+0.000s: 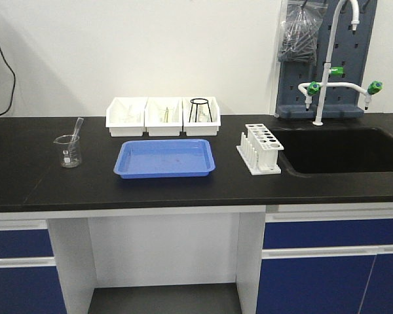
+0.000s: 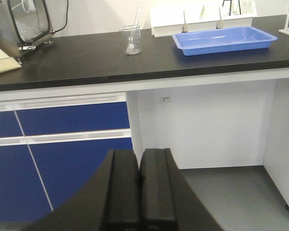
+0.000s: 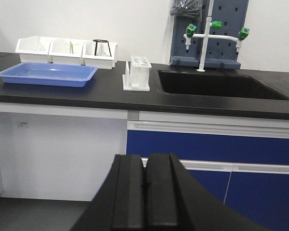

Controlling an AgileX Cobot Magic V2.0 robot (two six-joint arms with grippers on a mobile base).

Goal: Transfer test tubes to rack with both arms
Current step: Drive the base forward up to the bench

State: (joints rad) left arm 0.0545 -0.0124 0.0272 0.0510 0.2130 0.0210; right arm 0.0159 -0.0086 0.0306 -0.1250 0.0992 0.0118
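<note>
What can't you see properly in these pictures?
- White bins: front view, contents too faint and small to name.
- Rack: left wrist view, cut off by the right edge.
- Stick in the beaker: front view, too thin to tell tube from rod.

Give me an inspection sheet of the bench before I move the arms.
Surface: black counter, no spills seen.
Job's things: white rack upright beside the sink, holes look empty; test tubes not clearly seen, perhaps the slim glass in the middle bin.
Clutter: blue tray, beaker holding a leaning glass stick, wire stand in the right bin.
Grippers: left gripper and right gripper shut, back from the counter.
Cables: black cable on left wall.
Surroundings: tap, blue cabinets.
</note>
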